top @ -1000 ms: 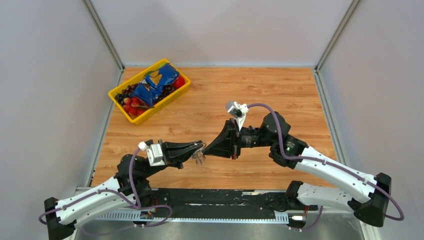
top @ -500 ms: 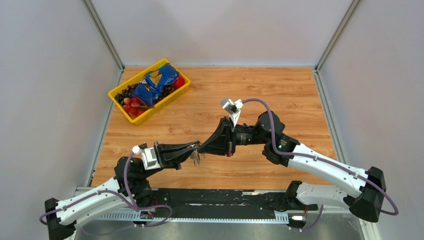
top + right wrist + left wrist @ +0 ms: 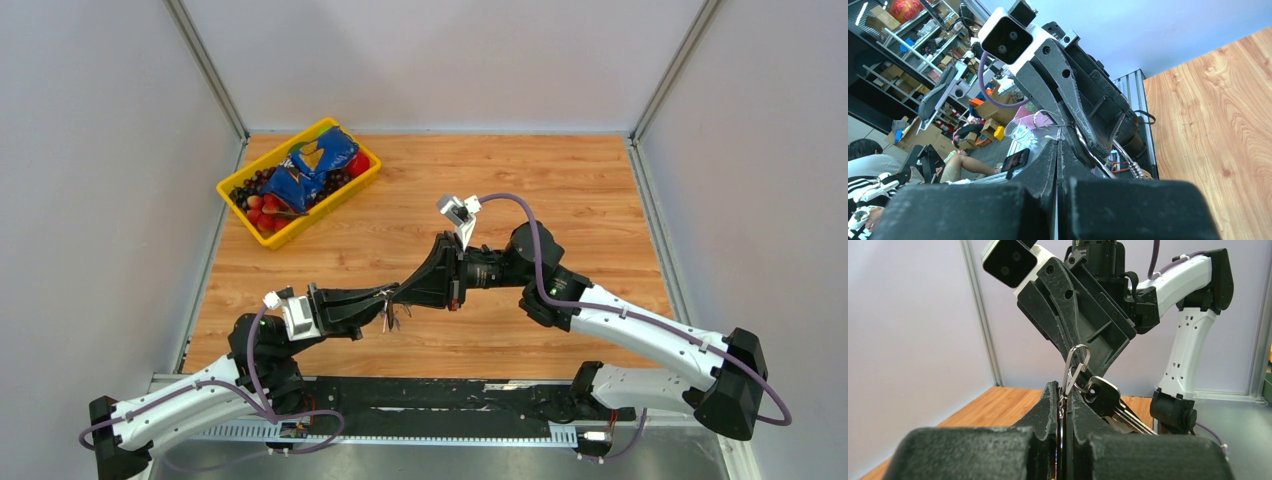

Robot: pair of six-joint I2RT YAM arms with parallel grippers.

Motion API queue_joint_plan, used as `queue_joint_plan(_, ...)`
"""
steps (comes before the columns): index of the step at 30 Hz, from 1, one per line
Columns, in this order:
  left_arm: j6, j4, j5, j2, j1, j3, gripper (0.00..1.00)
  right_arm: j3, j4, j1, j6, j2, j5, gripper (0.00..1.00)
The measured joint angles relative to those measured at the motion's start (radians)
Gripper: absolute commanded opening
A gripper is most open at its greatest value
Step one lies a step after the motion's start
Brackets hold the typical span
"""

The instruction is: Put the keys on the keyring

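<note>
My left gripper [image 3: 388, 297] is shut on the keyring [image 3: 1076, 362], a thin silver wire loop sticking up out of its jaws [image 3: 1062, 388]. A key with a black head [image 3: 1099, 390] and silver keys [image 3: 1130, 419] hang on the ring to the right of the jaws, and show as a small cluster from above [image 3: 392, 316]. No blue tag shows. My right gripper [image 3: 403, 296] meets the left one tip to tip above the table. Its jaws [image 3: 1058, 143] are shut on a thin silver edge, seemingly a key, with the wire ring [image 3: 1048, 118] just beyond them.
A yellow basket [image 3: 330, 205] with a blue bag and fruit stands at the back left of the wooden table [image 3: 560, 190]. Grey walls enclose the table on three sides. The arm bases sit along the near edge.
Both grippers have barely moved, staying tip to tip. The right arm has stretched slightly further over; the keys still hang under the left jaws.
</note>
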Motion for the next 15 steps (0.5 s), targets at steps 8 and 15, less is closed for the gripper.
queue_joint_plan(8, 0.000, 0.002, 0.001, 0.000, 0.000, 0.000, 0.00, 0.000, 0.013, 0.000, 0.010, 0.000, 0.000, 0.00)
queue_joint_plan(15, 0.000, 0.012, 0.005, 0.005, 0.000, 0.000, 0.00, 0.000, 0.056, -0.001, 0.035, -0.003, -0.006, 0.00)
